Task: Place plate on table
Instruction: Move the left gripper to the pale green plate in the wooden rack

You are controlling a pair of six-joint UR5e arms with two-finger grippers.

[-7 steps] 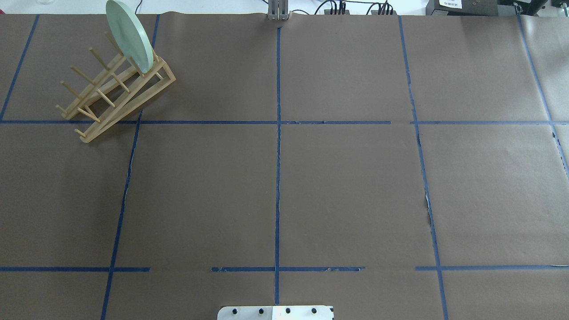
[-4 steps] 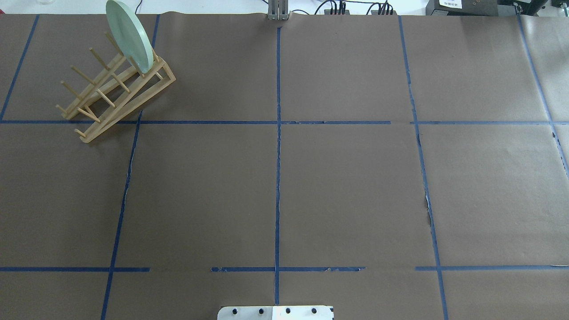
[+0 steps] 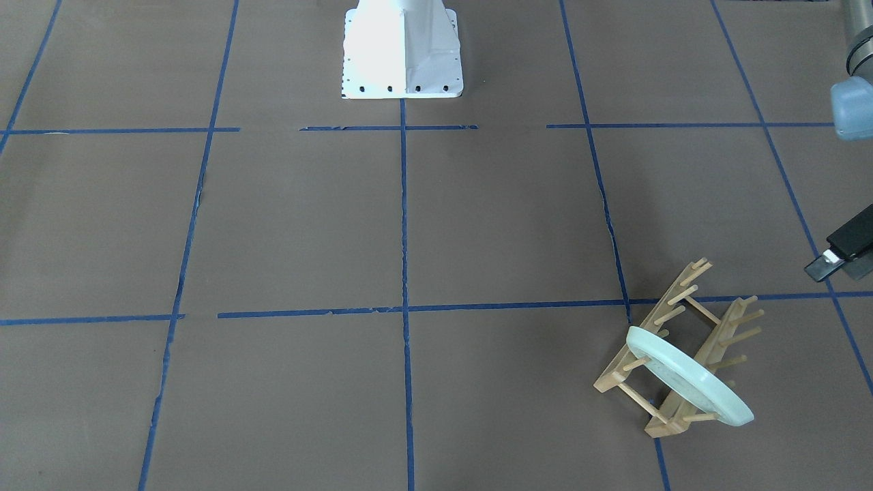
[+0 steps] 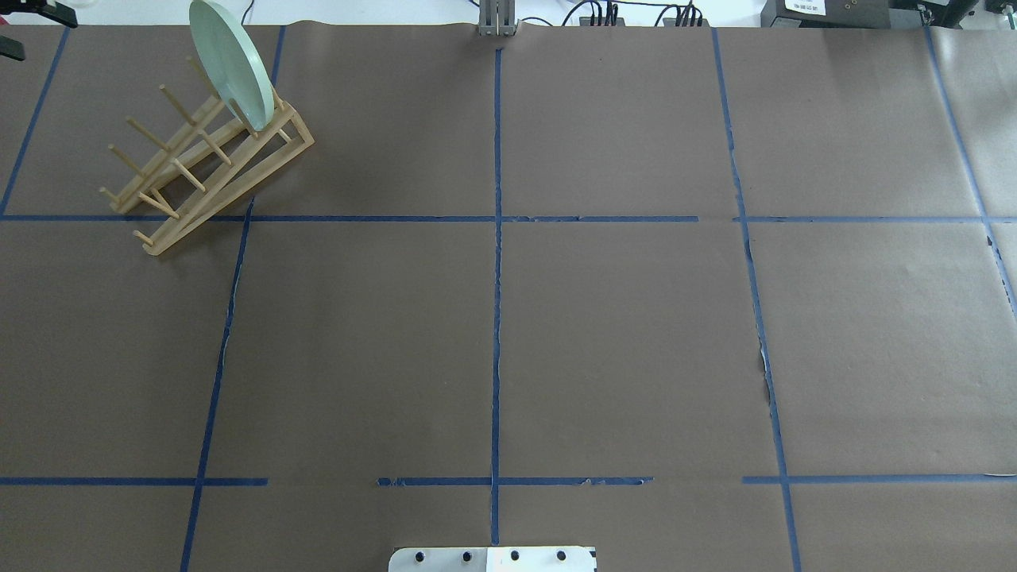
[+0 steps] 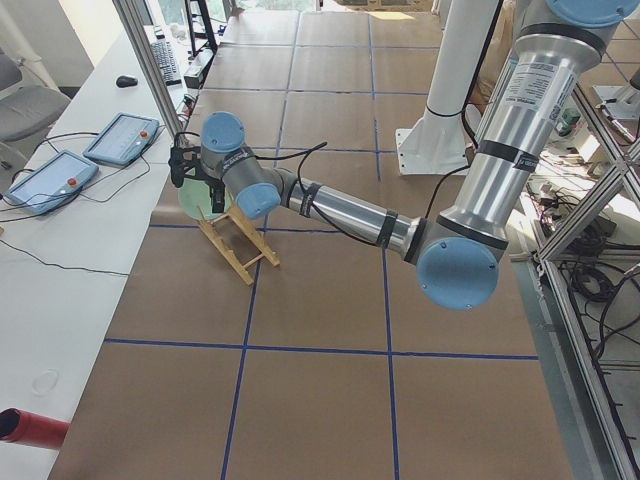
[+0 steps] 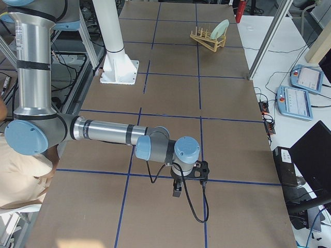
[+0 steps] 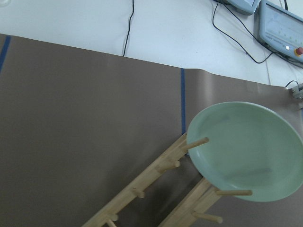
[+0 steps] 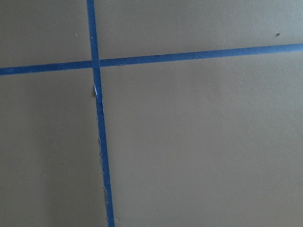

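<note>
The pale mint-green plate (image 4: 230, 67) stands on edge, leaning in the far end slot of the wooden peg rack (image 4: 199, 175) at the table's (image 4: 357, 334) far left. It also shows in the front view (image 3: 689, 378) and fills the right of the left wrist view (image 7: 246, 151). My left gripper (image 4: 32, 30) shows only as two separated black fingertips at the overhead view's top-left corner, left of the plate and clear of it, open and empty. My right gripper (image 6: 178, 188) hangs low over bare table far from the rack; it is open.
The white robot base (image 4: 493, 558) sits at the table's near edge. Cables and control boxes (image 4: 636, 16) lie on the white bench beyond the far edge. Teach pendants (image 7: 279, 28) lie on the bench behind the rack.
My left gripper's fingertips have come into the overhead view at the top-left corner. The plate and rack have not moved.
</note>
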